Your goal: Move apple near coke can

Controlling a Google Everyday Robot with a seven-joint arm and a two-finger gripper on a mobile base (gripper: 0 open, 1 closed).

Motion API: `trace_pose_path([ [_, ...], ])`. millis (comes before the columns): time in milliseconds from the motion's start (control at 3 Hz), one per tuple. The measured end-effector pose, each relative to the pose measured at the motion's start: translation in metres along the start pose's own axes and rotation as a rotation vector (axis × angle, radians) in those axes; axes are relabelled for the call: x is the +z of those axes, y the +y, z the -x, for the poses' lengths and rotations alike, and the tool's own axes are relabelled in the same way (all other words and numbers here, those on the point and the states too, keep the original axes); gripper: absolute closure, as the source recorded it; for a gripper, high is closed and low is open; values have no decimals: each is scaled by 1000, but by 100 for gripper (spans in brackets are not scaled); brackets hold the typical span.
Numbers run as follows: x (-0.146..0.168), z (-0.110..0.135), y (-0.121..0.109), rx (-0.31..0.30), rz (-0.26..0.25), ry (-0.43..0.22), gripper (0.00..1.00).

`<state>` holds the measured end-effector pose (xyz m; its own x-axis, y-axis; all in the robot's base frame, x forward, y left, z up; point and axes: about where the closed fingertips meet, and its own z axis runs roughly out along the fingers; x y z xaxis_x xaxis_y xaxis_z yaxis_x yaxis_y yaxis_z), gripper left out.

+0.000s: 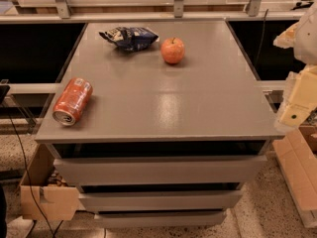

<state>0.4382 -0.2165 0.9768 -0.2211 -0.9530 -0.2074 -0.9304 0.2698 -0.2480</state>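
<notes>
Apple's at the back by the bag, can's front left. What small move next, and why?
Probably swing the gripper, now beyond the right edge of the table, leftward to hover above the apple. It sits untouched beside the snack bag, well apart from the coke can lying on its side front-left.

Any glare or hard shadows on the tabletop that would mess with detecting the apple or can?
Camera view: warm light, with a soft glare patch on the tabletop mid-front, clear of the apple and the can; both cast only faint contact shadows. Camera view: the gripper sits at the right edge, beside the tabletop, brightly lit.
</notes>
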Motion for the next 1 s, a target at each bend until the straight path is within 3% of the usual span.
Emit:
trace_pose_path([
  [333, 0, 0, 0, 0, 0, 0, 0],
  [667, 0, 3, -11, 58, -25, 5, 0],
  [1000, 7, 17, -47, 179, -87, -16, 0],
])
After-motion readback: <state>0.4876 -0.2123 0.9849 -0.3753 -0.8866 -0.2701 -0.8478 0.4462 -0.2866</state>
